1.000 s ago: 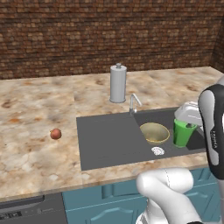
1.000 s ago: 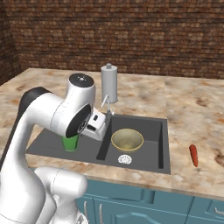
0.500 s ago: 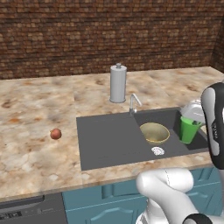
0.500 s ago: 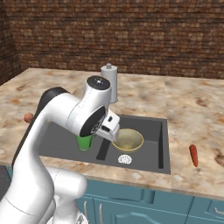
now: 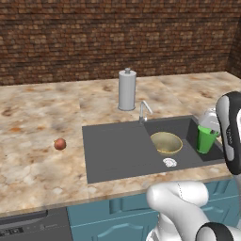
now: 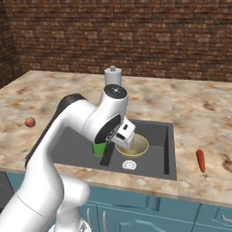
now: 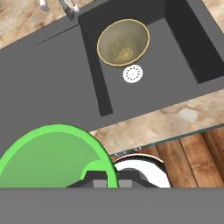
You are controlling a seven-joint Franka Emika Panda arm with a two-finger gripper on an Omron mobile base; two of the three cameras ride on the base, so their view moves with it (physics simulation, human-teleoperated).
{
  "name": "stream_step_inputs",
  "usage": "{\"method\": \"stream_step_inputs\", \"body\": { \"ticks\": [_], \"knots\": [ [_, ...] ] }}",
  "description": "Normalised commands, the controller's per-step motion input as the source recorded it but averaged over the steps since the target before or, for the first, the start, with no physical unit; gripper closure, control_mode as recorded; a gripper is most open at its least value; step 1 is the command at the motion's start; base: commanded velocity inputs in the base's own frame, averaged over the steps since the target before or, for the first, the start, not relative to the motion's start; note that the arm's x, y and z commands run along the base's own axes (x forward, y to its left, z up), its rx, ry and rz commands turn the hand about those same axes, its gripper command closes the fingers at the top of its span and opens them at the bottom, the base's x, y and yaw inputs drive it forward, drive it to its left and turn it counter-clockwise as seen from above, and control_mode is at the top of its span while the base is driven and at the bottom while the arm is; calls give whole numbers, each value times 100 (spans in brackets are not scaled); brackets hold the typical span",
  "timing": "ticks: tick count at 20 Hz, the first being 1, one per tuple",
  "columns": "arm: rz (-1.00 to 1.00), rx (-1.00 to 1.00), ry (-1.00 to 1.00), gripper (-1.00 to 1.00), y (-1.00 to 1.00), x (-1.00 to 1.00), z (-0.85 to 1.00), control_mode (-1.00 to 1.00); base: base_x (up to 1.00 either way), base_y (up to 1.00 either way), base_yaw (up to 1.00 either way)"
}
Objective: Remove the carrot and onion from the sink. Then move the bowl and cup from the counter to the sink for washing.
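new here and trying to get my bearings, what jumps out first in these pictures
The bright green cup stands out, held in the shut gripper over the dark grey sink. The olive-yellow bowl already sits in the basin beside the white drain. On the marbled counter the onion lies left of the sink, the carrot right.

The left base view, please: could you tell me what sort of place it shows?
A rendered home kitchen, most likely: a marbled stone counter over teal cabinets, a dark recessed sink with a small faucet, and a brick wall behind.
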Motion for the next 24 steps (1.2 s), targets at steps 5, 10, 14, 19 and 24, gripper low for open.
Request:
{"method": "stream_step_inputs", "body": {
  "ticks": [5,10,14,19,24],
  "knots": [
    [-1,0,0,100,-12,31,-25,-100,0,0,0],
    [0,0,1,100,-12,32,-27,-100,0,0,0],
    [0,0,10,100,-14,28,-28,-100,0,0,0],
    [1,-1,7,100,-15,28,-29,-100,0,0,0],
    [2,0,0,100,-17,27,-25,-100,0,0,0]
  ]
}}
